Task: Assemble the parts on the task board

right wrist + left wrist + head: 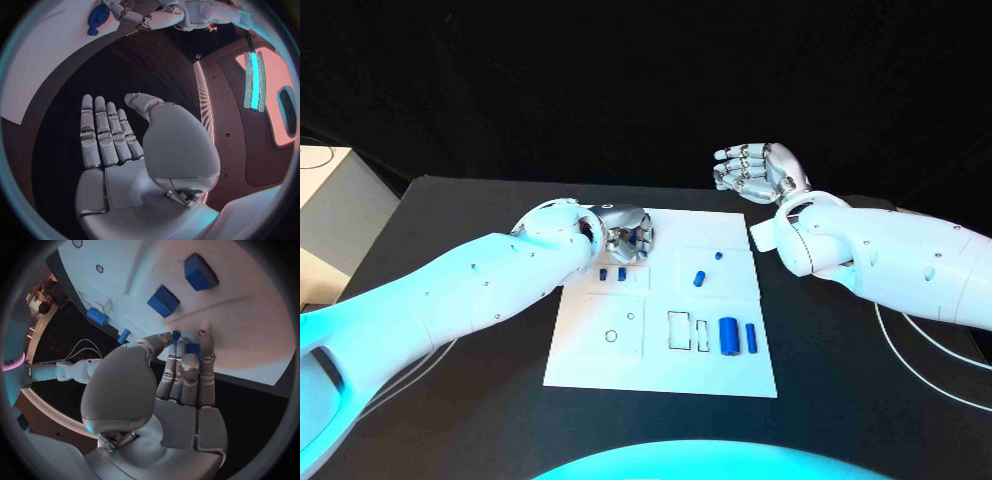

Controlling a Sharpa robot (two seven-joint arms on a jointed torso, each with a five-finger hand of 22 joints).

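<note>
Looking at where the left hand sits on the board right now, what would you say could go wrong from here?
The left hand has its fingertips down on the task board with a small blue part between them; that hold looks slight, so the part might slip. Two blue blocks lie just ahead and could get nudged. The right hand hovers open off the board, so it cannot steady anything.

Black table [473,200] with matte top, black curtain backdrop [589,80] behind it, white cabinet [336,205] at the table's far left corner, thin white cables [935,375] trailing over the right side
</note>
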